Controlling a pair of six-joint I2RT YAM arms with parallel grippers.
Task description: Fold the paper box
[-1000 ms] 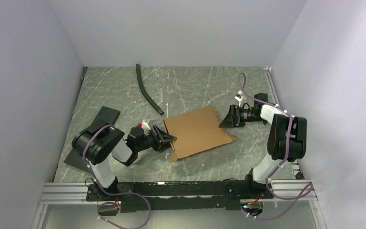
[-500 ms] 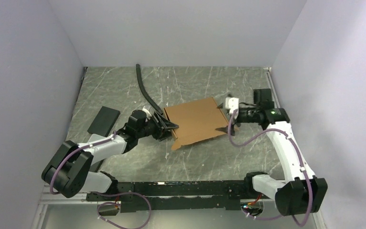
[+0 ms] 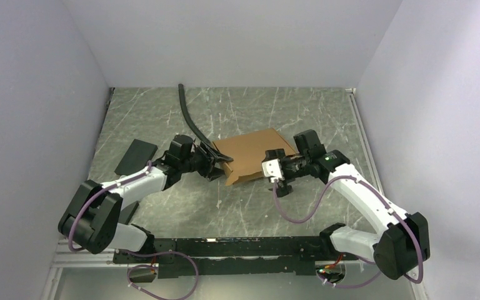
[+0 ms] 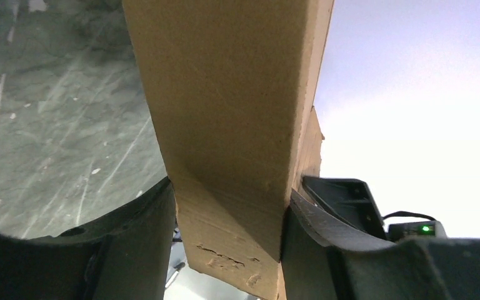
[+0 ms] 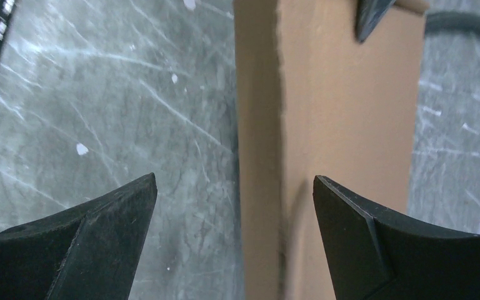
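Roughly mid-bench, the paper box (image 3: 253, 153) sits as a partly folded brown cardboard sheet on the grey marbled bench (image 3: 162, 112); the left tool (image 4: 228, 194) is clenched on a flap at the box's left edge, a finger pressed to each face; the right tool (image 5: 234, 180) stands spread wide at the box's near right side, a cardboard edge running between its fingers; a black hose (image 3: 190, 122) ends near the box's far left corner.

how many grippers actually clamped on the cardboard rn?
1. The left gripper is shut on the left edge of the paper box. The right gripper is at the box's right side with its jaws wide open, clamping nothing.
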